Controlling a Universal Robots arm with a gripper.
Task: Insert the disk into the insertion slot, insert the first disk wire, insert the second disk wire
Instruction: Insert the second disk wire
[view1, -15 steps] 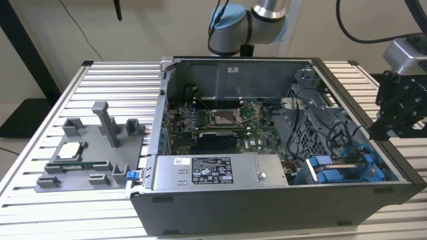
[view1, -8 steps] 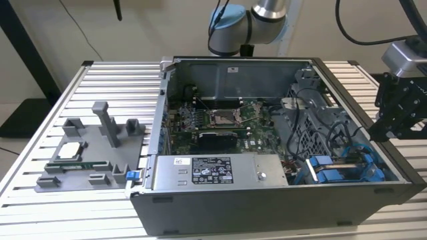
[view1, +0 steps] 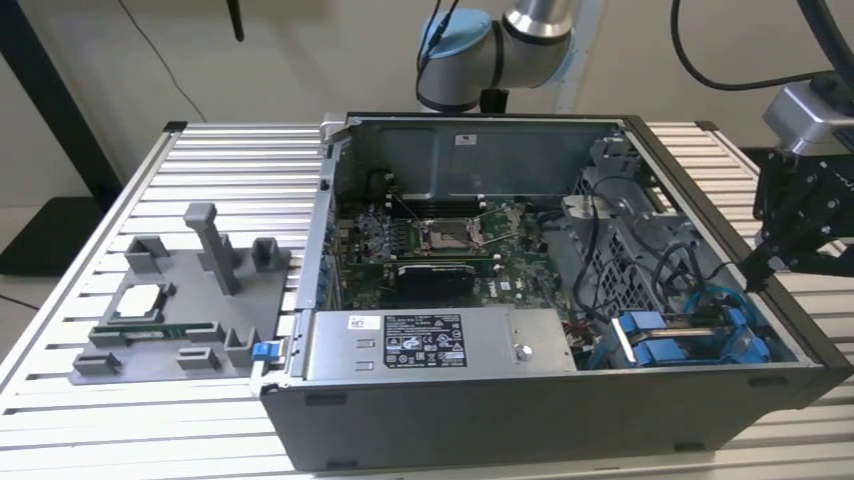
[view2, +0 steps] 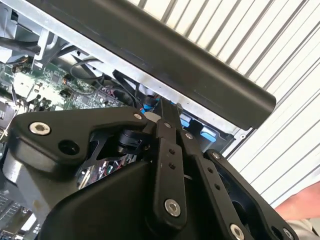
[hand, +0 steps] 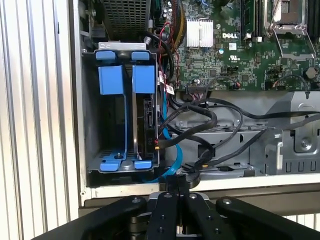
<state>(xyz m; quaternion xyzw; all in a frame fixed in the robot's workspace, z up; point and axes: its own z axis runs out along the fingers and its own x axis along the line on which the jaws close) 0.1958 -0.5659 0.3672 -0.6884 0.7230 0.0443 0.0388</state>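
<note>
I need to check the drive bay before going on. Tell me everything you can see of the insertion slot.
The insertion slot is a rectangular bay of grey sheet metal in a corner of the open computer case, beside the motherboard. Bright blue plastic fittings sit at both its ends. In the first wrist view one side looks empty, with a thin blue strip along it; the other holds a dark, edge-on unit. Black and blue cables run against that side. The gripper hangs just outside the case wall.

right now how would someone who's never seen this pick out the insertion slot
Start at the open computer case on the slatted table. Go to its near corner on the exterior view's right, beside the labelled power-supply box. The insertion slot is the bay with bright blue plastic fittings, unlike the perforated grey cage behind it.
</note>
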